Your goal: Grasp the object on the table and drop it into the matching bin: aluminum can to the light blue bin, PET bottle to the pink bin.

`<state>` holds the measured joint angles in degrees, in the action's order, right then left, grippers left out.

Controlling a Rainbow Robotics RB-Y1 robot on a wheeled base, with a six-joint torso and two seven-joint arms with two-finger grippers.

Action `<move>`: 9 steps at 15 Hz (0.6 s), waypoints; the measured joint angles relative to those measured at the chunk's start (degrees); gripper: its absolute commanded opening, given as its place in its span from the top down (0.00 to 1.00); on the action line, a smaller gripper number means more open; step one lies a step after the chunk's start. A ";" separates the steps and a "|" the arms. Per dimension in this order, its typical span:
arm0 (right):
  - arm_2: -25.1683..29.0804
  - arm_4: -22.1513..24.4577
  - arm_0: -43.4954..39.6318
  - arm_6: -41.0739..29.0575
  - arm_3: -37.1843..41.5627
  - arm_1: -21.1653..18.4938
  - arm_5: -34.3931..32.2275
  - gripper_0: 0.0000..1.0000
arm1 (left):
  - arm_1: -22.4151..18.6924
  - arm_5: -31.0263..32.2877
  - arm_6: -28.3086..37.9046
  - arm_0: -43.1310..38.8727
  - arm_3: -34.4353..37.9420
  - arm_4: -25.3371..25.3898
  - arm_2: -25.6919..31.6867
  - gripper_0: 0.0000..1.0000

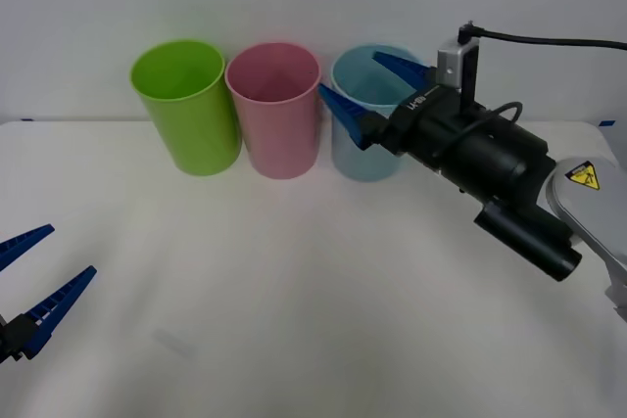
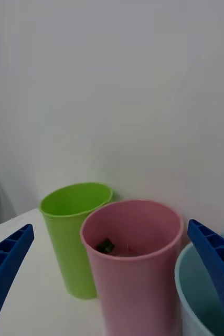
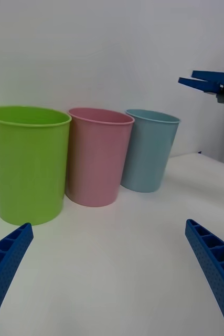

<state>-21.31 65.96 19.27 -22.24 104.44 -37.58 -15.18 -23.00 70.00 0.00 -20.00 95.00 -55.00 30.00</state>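
Front view: plain white matte bench (image 1: 294,291), blank pale wall behind, no clutter. Three tall round tapered plastic bins in a row along the far edge, smooth and glossy, nearly touching: lime green bin (image 1: 186,105) at left, pink bin (image 1: 275,108) in the middle, light blue bin (image 1: 369,115) at right. Right claw (image 1: 380,85) raised at the rims of the pink and light blue bins, blue ribbed fingers spread wide, nothing held. Black cylindrical wrist housing behind it, cable trailing off. Left claw (image 1: 37,276) held well above the bench at the near left edge, fingers apart, empty. Right wrist view: PET bottle (image 2: 117,249) lying at the bottom of the pink bin, black cap visible, clear body hard to make out.
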 measured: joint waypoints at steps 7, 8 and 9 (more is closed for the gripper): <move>18.04 -3.89 -22.11 12.53 5.79 -2.00 -17.52 0.00 | 0.00 0.00 0.00 0.00 0.00 0.00 0.00 0.00; 19.93 -4.87 -24.58 14.79 5.78 -1.99 -19.44 0.00 | 0.00 0.00 0.00 0.00 0.00 0.00 0.00 0.00; 21.44 -5.69 -26.69 16.77 5.79 -1.98 -21.16 0.00 | 0.00 0.00 0.00 0.00 0.00 0.00 0.00 0.00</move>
<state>0.13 60.27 -7.42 -5.47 110.23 -39.57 -36.34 -23.00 70.00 0.00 -20.00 95.00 -55.00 30.00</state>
